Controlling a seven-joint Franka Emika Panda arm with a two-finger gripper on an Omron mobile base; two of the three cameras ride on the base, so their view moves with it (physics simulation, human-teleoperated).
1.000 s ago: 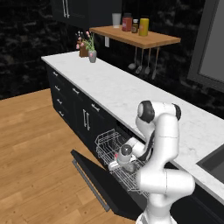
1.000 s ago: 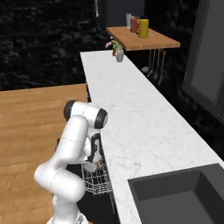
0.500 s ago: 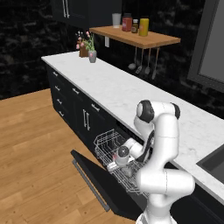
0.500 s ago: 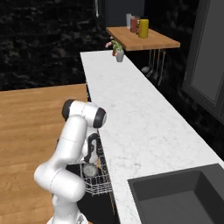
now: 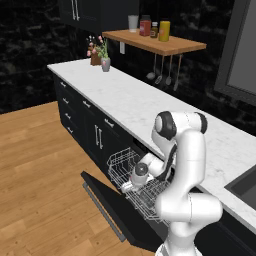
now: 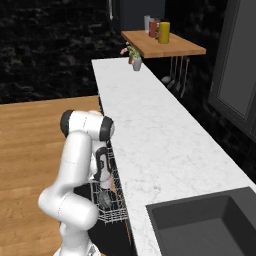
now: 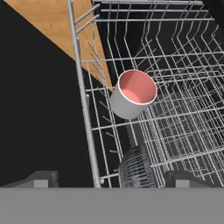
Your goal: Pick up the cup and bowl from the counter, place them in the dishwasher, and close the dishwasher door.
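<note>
Nearest, pincer (image 7: 107, 179) spread wide over the white wire rack (image 7: 175, 113), tips apart and gripping nothing. Just beyond, cup (image 7: 132, 93) tipped in the rack, red inside showing; grey bowl (image 7: 139, 168) close under the tips. Dishwasher door (image 5: 117, 210) open at a slant above the wood floor (image 5: 35, 170). Farther, long white marble counter (image 5: 145, 107) on dark cabinets, small flower pot (image 5: 105, 64) near its far end, wooden shelf (image 5: 162, 44) with jars against black wall.
</note>
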